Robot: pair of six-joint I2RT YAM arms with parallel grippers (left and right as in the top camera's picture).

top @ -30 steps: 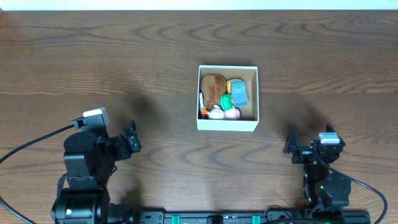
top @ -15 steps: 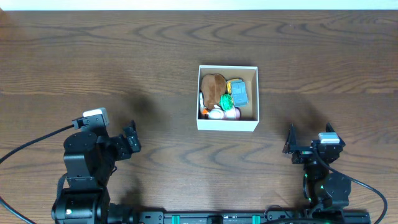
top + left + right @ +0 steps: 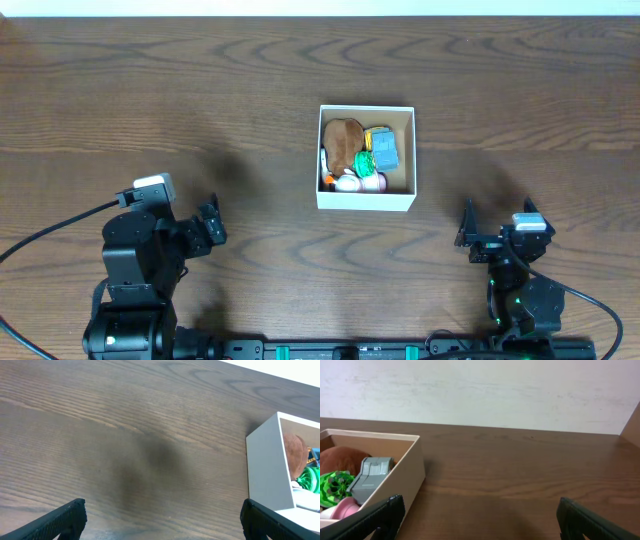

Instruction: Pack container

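Overhead shows the white-walled container [image 3: 366,202] packed with small toys [image 3: 345,143].

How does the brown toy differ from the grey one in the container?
The brown toy is rounded and the larger of the two; the grey toy is blocky and smaller. Within the container, the brown toy lies on the left half, the grey toy on the right. Both lie inside it among other toys.

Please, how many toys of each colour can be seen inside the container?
Brown toy: 1
Green toy: 1
Grey toy: 1
Yellow toy: 1
Pink toy: 1
White toy: 1
Total: 6 clearly seen in the container; others may lie hidden.
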